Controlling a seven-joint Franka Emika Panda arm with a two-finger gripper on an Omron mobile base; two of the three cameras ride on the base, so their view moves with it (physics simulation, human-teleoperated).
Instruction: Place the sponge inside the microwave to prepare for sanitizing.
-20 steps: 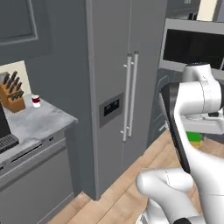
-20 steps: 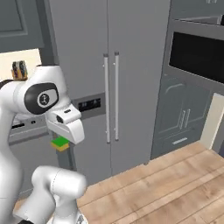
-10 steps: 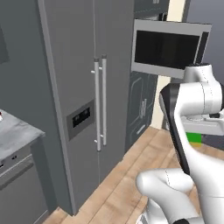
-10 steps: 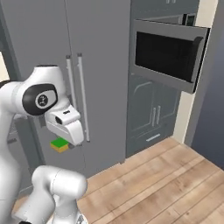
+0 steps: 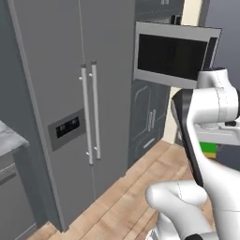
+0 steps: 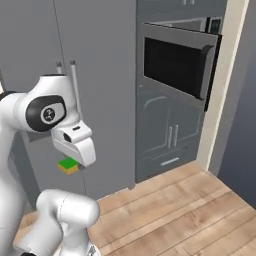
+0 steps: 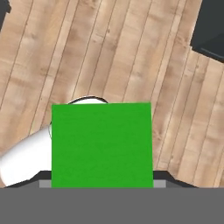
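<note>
The sponge [image 6: 68,164] is a small flat block, bright green on top with a yellow layer beneath, held level in the air under the robot's hand and well above the wooden floor; in the hand view its green face [image 7: 102,144] shows as a plain square close to the camera. The microwave [image 6: 176,67] is a wide built-in oven set high in the dark cabinet wall, silver-grey framed with a black glass door and a curved black handle at its right edge. It stands well apart from the sponge.
</note>
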